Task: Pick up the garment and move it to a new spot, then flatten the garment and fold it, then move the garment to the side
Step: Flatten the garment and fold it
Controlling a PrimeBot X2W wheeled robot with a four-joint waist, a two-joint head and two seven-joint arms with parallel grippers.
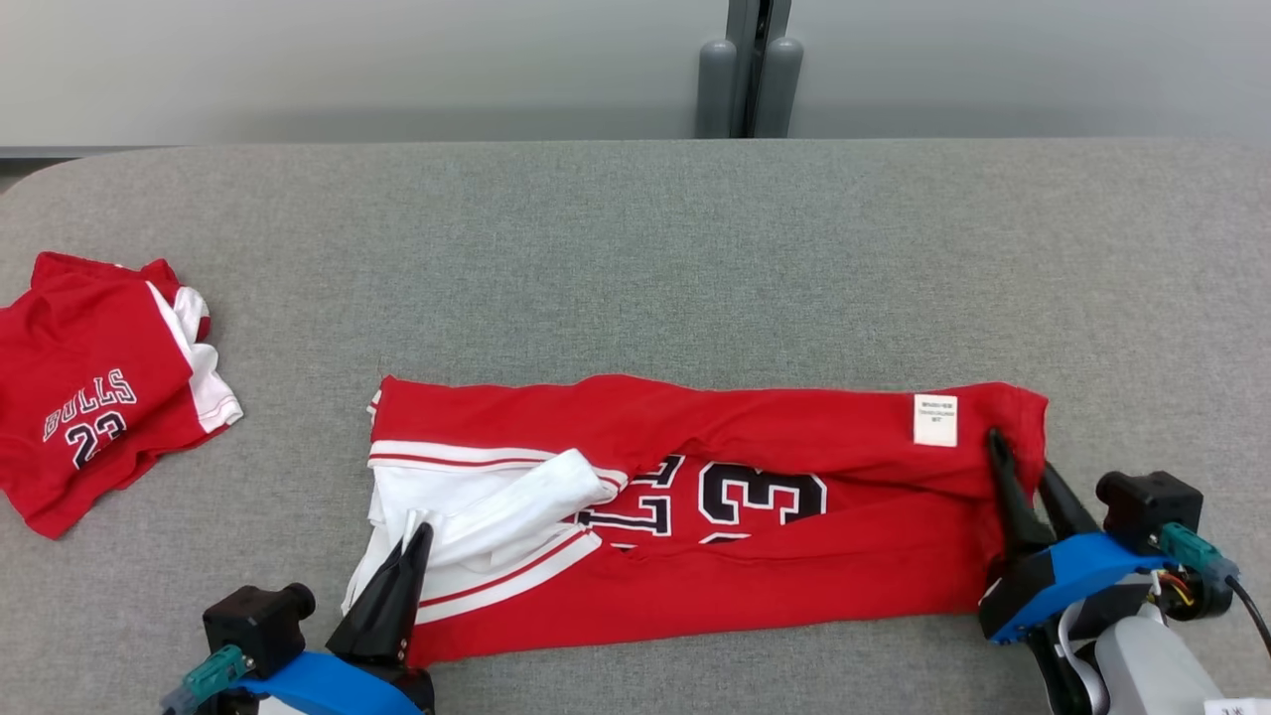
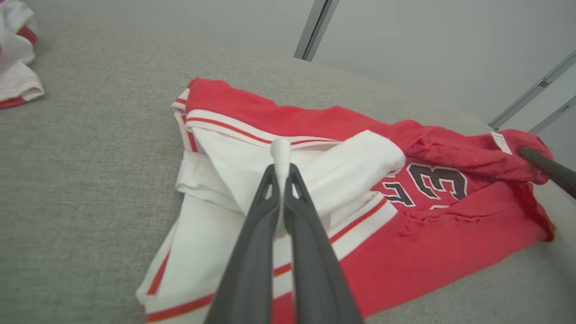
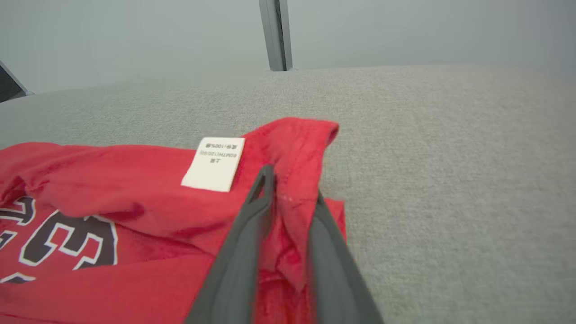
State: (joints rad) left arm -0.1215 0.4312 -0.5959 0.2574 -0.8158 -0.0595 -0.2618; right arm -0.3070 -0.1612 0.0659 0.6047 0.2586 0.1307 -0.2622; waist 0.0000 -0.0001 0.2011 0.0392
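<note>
The garment (image 1: 755, 556) is a red jersey with white sleeves and a black 23, lying lengthwise on the grey table (image 1: 635, 248) with its far edge folded over toward me. My left gripper (image 1: 422, 533) is at its left end, shut on a pinch of white sleeve fabric (image 2: 281, 148) that pokes out past the fingertips (image 2: 270, 177). At the right end, my right gripper (image 1: 1018, 454) is beside the white care label (image 3: 213, 164). Its fingers (image 3: 252, 216) hold a fold of the red hem (image 3: 292, 180) between them.
A second red jersey (image 1: 99, 397) marked BULLS 23 lies folded near the table's left edge, apart from the garment. Bare grey table stretches behind and to the right. A grey post (image 1: 750, 70) stands against the wall beyond the far edge.
</note>
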